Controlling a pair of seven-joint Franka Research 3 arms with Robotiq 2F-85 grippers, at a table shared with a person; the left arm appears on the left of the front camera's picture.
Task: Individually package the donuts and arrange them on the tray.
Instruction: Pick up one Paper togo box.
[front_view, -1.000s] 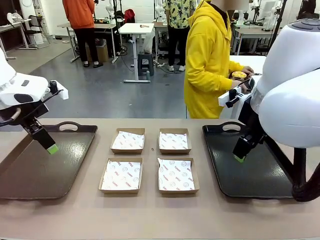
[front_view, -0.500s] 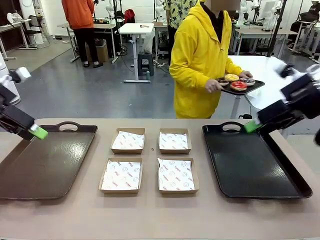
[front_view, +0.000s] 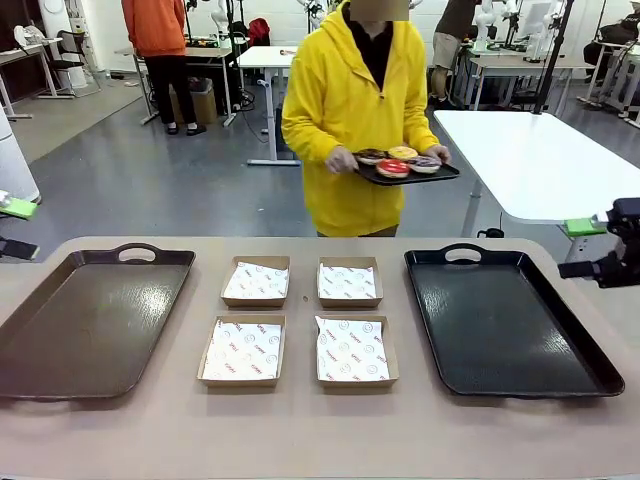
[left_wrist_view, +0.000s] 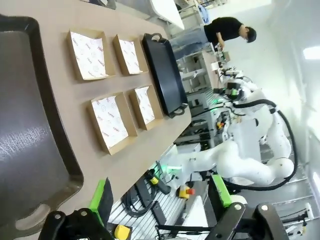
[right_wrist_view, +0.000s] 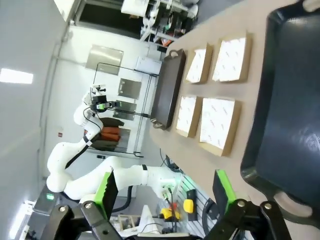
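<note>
Red print on white paper liners (front_view: 243, 350) in shallow brown cardboard boxes (front_view: 240, 382): too small to read.

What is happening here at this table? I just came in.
A person stands at the far side of the table, carrying a small tray of donuts. On the table, four paper-lined boxes lie between a left big tray and a right big tray. The left gripper and the right gripper are open at the table's sides, holding nothing. No donut is in a box yet.
</note>
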